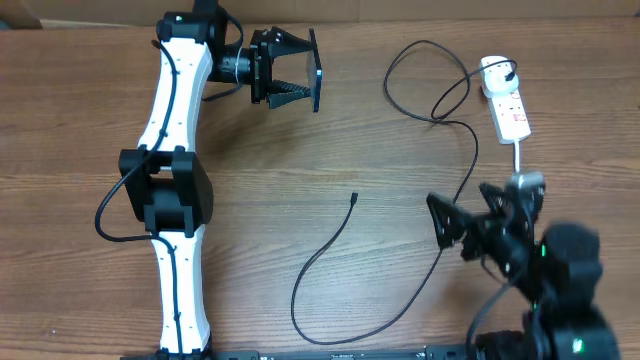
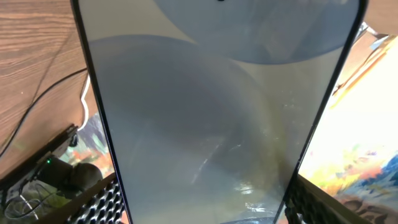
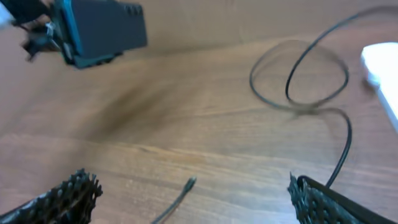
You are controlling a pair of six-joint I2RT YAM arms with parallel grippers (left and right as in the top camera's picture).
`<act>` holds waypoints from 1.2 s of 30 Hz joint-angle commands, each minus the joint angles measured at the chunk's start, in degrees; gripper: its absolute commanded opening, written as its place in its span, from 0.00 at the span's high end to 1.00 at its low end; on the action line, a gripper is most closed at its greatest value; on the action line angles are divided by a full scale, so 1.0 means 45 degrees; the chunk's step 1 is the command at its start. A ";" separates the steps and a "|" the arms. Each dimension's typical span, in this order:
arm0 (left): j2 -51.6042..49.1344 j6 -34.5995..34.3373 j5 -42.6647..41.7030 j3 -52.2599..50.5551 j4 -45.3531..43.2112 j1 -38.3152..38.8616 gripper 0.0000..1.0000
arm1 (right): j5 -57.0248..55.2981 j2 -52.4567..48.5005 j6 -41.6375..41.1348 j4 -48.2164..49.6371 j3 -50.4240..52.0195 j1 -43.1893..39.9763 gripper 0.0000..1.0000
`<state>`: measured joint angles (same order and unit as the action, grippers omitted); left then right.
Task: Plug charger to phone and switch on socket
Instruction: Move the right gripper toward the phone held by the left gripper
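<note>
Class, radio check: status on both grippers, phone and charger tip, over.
Left gripper shut on phone, raised. Right gripper open, empty, over table. Charger tip loose on table, not plugged into phone.

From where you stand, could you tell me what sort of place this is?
Probably a robot test bench: wood-grain table, white robot arm holding a phone, socket strip, loose charger cable.

Phone (image 2: 211, 124) is cut off at top and bottom edges in left wrist view, and its lower corners are out of frame. Right wrist view is blurred throughout: socket (image 3: 380, 65) is cut off at right edge, charger tip (image 3: 189, 182) is smeared. Overhead: right arm (image 1: 560, 280) is blurred and cut off at near edge; socket switch position is too small to tell.
</note>
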<state>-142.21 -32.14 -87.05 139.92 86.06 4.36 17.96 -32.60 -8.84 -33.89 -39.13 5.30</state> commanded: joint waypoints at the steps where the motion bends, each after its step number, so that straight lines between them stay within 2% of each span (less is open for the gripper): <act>1: 0.0083 -0.0296 -0.0797 0.0403 0.0029 -0.0068 0.29 | 0.2317 -0.2079 0.0267 -0.0170 -0.1282 0.0049 0.00; 2: 0.0083 -0.0291 -0.0797 0.0403 0.0068 -0.0068 0.29 | 0.3915 -0.2671 0.0267 0.0024 -0.1428 0.0049 0.00; 5: 0.0083 -0.0291 -0.0797 0.0403 0.0180 -0.0068 0.29 | 0.6343 -0.4002 0.0015 0.1744 -0.1443 0.0049 0.00; 7: 0.0083 -0.0355 -0.0792 0.0398 0.0180 -0.0058 0.29 | 0.6290 -0.4799 -0.1331 0.2735 -0.1535 0.0049 0.00; 9: 0.0083 -0.0389 -0.0792 0.0403 0.0180 -0.0053 0.28 | 0.5916 -0.5450 -0.1870 0.2953 -0.1885 0.0117 0.00; 12: 0.0083 -0.0384 -0.0792 0.0398 0.0180 -0.0049 0.29 | 0.3866 -0.6125 -0.1996 0.2419 -0.2909 0.0845 0.00; 14: 0.0083 -0.0389 -0.0787 0.0398 0.0180 -0.0049 0.29 | 0.1234 -0.6528 -0.2074 0.1486 -0.4007 0.1787 0.00; 17: 0.0083 -0.0403 -0.0787 0.0398 0.0180 -0.0049 0.29 | -0.2929 -0.7247 -0.3317 0.0228 -0.5552 0.3347 0.01; 19: 0.0083 -0.0583 -0.0782 0.0403 0.0175 -0.0049 0.29 | -0.4070 -0.7655 -0.3385 0.0078 -0.6037 0.4099 0.01; 25: 0.0083 -0.0627 -0.0782 0.0403 0.0180 -0.0049 0.30 | -0.4804 -0.8446 -0.3361 0.1297 -0.6198 0.5722 0.00; 32: 0.0083 -0.0617 -0.0656 0.0403 0.0189 0.0073 0.30 | -0.5367 -0.9321 -0.2943 0.3478 -0.6203 0.6509 0.00; 36: 0.0083 -0.0573 -0.0525 0.0403 0.0165 0.0301 0.30 | -0.5931 -0.9661 -0.2948 0.3910 -0.6387 0.6751 0.00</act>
<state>-142.21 -34.44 -87.00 139.92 86.85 4.51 -5.02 -74.91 -22.68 -17.21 -66.00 34.65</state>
